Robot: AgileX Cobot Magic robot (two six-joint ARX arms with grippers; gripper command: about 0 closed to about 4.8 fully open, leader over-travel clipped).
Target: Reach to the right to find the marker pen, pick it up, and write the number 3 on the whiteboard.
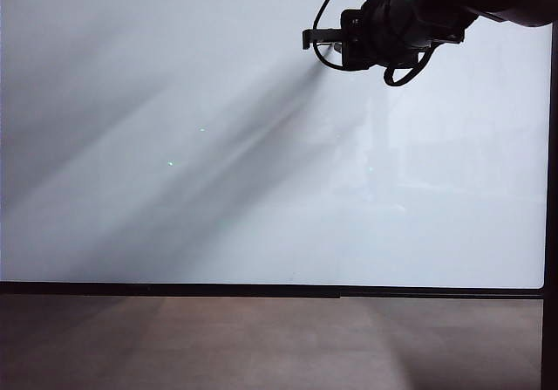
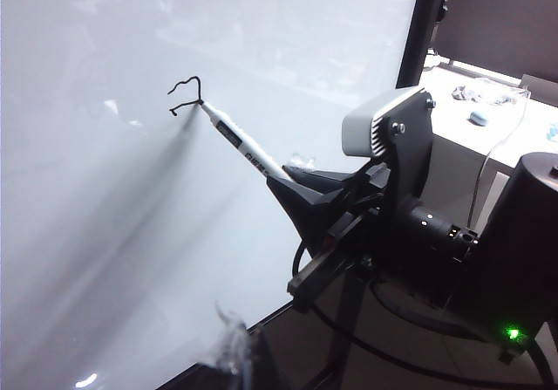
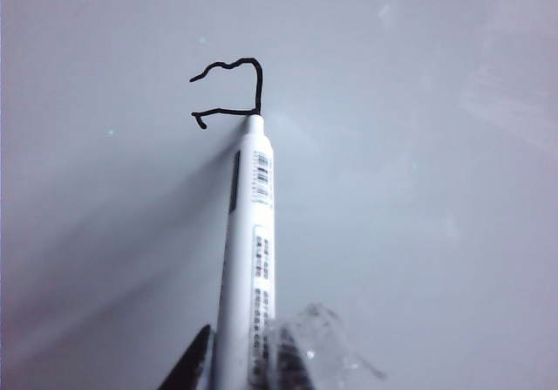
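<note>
- Nearest the right wrist camera, the marker pen (image 3: 248,259) ran up from the right tool (image 3: 235,364), whose dark fingers were pinched on its lower barrel.
- Its dark tip touched the whiteboard (image 3: 418,189) right at the end of the number 3 (image 3: 228,89), which so far was only a wavy top stroke, a short drop and 1 crossbar.
- From the left wrist camera, the right tool (image 2: 305,194) reached in from beside the board's black frame, holding the pen (image 2: 244,150) slanted up to the ink figure (image 2: 185,95) on the board (image 2: 131,233).
- Clear, crinkled fingers (image 2: 228,342) of the left tool (image 2: 235,346) showed at the frame's edge, near the board; I could not tell whether they were spread or pressed together.
- In the exterior view, the right arm's tool (image 1: 318,39) hung at the upper right in front of the board (image 1: 218,189); neither pen nor ink could be made out there.
- Below the board lay a brown floor (image 1: 261,346).
</note>
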